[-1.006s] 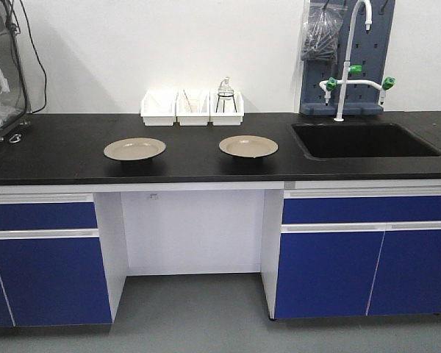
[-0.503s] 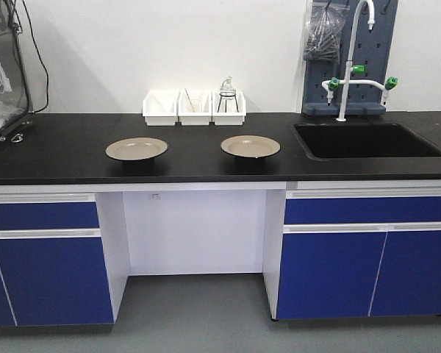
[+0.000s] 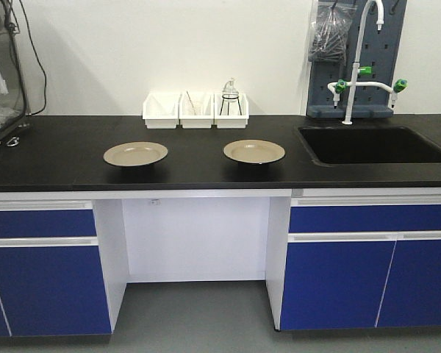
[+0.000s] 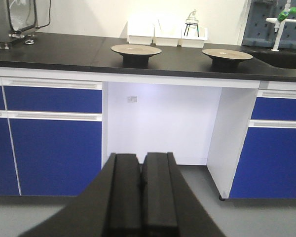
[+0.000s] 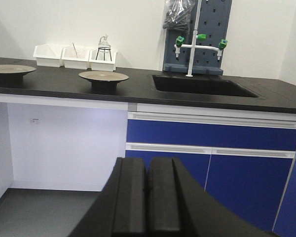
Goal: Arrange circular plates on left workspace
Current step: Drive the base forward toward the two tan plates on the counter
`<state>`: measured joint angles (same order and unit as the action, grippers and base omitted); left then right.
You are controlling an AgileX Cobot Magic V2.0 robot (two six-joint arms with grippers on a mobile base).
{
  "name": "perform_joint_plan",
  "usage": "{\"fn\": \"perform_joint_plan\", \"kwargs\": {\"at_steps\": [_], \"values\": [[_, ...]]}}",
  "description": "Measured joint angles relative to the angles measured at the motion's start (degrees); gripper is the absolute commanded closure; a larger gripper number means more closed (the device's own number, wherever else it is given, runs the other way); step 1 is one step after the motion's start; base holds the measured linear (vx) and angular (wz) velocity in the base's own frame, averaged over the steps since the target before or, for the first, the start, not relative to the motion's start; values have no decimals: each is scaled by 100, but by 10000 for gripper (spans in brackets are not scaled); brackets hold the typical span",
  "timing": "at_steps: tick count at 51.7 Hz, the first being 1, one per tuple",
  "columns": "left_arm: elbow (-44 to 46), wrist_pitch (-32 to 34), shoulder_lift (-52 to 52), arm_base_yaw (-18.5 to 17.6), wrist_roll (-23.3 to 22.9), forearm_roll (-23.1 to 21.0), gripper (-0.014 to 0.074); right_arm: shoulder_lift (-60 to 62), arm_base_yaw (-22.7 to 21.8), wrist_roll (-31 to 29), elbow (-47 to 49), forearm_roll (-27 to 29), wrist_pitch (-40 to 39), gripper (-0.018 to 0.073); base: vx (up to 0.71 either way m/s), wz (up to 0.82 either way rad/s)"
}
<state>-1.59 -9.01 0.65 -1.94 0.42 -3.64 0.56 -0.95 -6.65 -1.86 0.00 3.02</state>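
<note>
Two round tan plates rest on the black countertop [image 3: 59,158]: a left plate [image 3: 135,154] and a right plate [image 3: 254,151], about a plate-width and a half apart. The left wrist view shows them as the left plate [image 4: 136,49] and right plate [image 4: 227,54]; the right wrist view as the left plate [image 5: 9,70] and right plate [image 5: 103,76]. My left gripper [image 4: 141,158] is shut and empty, low in front of the cabinets. My right gripper [image 5: 147,162] is shut and empty too, equally far below the counter.
Three white bins [image 3: 194,110] line the wall behind the plates, with a glass flask on a stand [image 3: 230,95] in the rightmost. A black sink basin [image 3: 371,145] with a white tap [image 3: 353,66] lies to the right. Equipment with cables [image 3: 0,73] stands at the far left. Blue cabinets [image 3: 44,279] sit below.
The whole scene has shifted slightly in the front view, the sink and tap sliding right and the counter dropping a little. The plates have not moved on the counter.
</note>
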Motion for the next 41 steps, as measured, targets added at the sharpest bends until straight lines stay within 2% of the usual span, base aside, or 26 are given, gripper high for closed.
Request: {"fn": "perform_joint_plan", "kwargs": {"at_steps": [16,41], "values": [[0,0,0,0,0,0,594,0,0,0,0,0,0,563,31,10],[0,0,0,0,0,0,594,0,0,0,0,0,0,563,45,-1]]}}
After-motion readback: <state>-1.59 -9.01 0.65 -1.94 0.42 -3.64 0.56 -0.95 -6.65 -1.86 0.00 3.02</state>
